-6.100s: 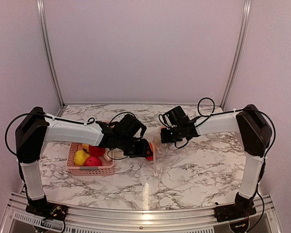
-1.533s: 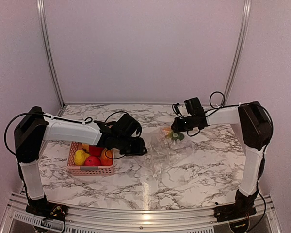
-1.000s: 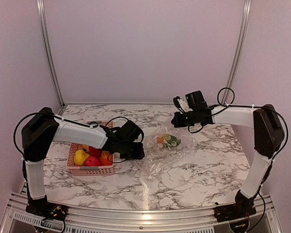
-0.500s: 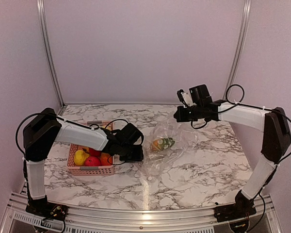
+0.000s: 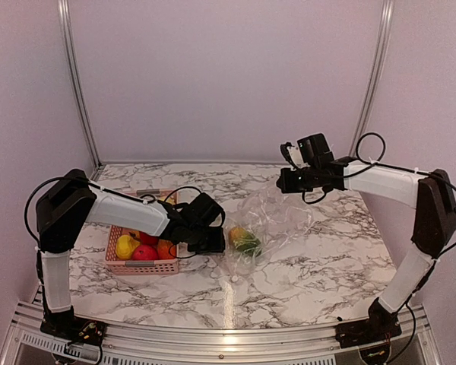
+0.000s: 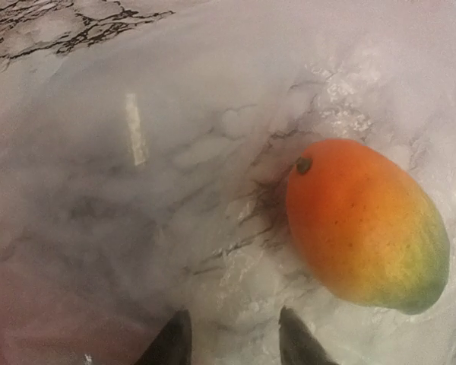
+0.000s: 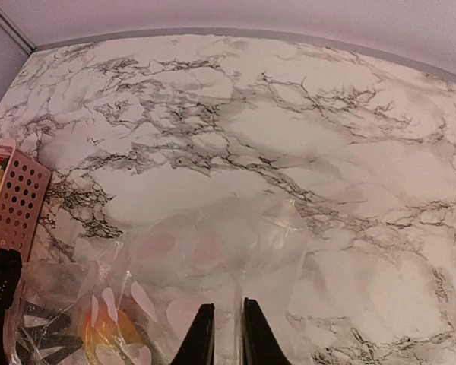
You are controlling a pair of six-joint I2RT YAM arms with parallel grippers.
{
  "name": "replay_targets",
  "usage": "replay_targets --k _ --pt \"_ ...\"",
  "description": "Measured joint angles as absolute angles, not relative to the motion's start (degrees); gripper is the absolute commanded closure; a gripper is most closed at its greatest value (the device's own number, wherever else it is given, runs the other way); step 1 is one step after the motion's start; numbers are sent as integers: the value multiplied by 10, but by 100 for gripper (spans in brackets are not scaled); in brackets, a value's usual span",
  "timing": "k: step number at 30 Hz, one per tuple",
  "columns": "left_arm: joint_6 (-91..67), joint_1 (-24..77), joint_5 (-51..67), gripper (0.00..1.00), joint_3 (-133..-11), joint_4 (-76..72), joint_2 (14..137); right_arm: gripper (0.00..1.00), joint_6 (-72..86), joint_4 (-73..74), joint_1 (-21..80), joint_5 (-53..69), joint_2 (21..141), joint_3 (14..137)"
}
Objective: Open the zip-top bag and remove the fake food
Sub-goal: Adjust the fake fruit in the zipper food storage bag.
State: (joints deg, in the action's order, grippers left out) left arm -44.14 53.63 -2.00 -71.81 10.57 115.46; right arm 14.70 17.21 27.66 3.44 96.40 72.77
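Observation:
The clear zip-top bag [image 5: 270,220] lies at the table's middle, its far right end lifted. My right gripper [image 5: 285,181] is shut on that raised end; in the right wrist view the plastic [image 7: 213,243] is pinched between the nearly closed fingers [image 7: 203,338]. Fake food, orange-yellow and green [image 5: 243,239], lies at the bag's low left end. My left gripper [image 5: 210,242] sits right beside it, at that end. In the left wrist view its gripper [image 6: 235,346] is open over crinkled plastic, with an orange-yellow-green mango [image 6: 365,224] just ahead to the right.
A pink perforated basket [image 5: 140,266] stands left of the bag, under my left arm, holding a yellow [image 5: 125,245], a red [image 5: 145,252] and an orange fruit [image 5: 166,248]. Its corner shows in the right wrist view [image 7: 15,205]. The marble table ends at walls behind.
My right gripper has lifted the bag's far end up and back. The mango has slid down inside the bag toward my left gripper, which has stayed by the basket.

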Motion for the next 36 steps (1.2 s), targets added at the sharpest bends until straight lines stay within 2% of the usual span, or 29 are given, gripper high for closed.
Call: replay_targets --k 5,13,20,22,31,36 --pt "-439 538 -20 58 -718 106 1152 59 152 182 281 8 964 704" --pt "-431 540 -20 54 -723 111 1130 44 150 220 308 -60 950 702" --pt "-428 545 -14 53 -743 115 1128 38 150 244 318 -112 923 697" --pt "-428 546 -11 52 -749 116 1128 39 150 249 318 -125 915 692" --pt "-426 551 -5 47 -769 125 1128 69 151 247 325 -97 895 667" --pt "-426 552 -4 46 -771 127 1129 81 159 235 355 -51 902 641"
